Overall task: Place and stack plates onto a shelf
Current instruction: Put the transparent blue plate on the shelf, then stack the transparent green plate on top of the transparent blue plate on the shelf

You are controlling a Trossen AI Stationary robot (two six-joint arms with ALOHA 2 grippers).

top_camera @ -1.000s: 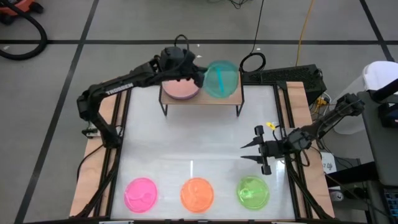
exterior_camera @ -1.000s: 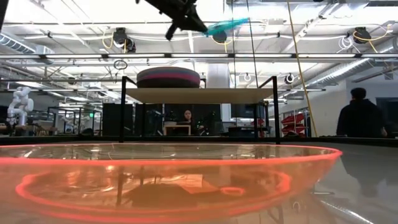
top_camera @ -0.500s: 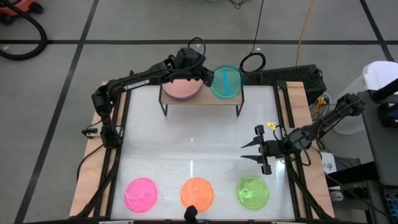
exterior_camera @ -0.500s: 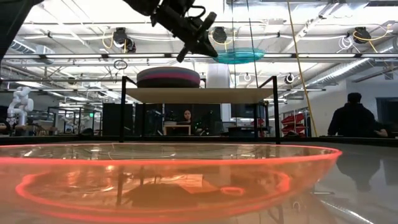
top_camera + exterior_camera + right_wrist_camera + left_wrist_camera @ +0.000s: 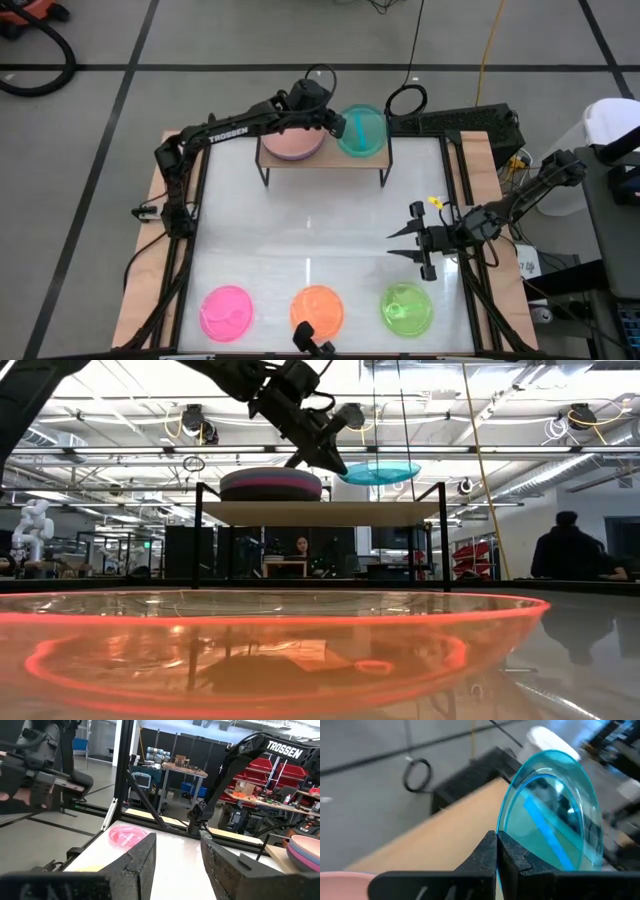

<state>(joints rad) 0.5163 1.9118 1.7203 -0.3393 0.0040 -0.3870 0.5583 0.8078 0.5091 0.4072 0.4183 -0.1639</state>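
Observation:
A translucent cyan plate hangs over the right part of the shelf, a light-wood board on thin black legs at the table's far edge. My left gripper is shut on the plate. On the shelf's left part rests a pile of larger plates with a dusty pink one on top. In the low view the cyan plate floats above the board, beside the pile. My right gripper waits open over the table's right side, with nothing between its fingers. My left gripper pinches the cyan plate's rim between its two fingers, on the side nearest the table's left edge. The fingers slant down from the left. The plate sits nearly level, lifted clear above the shelf board.
Three small translucent plates lie along the table's near edge: pink, orange and green. The orange one fills the front of the low view. Bare white tabletop lies between them and the shelf. People stand in the room beyond.
My left gripper has gone down and toward the table's right edge, carrying the cyan plate from high up to just above the shelf's right part. The plate, tilted before, now sits nearly level.

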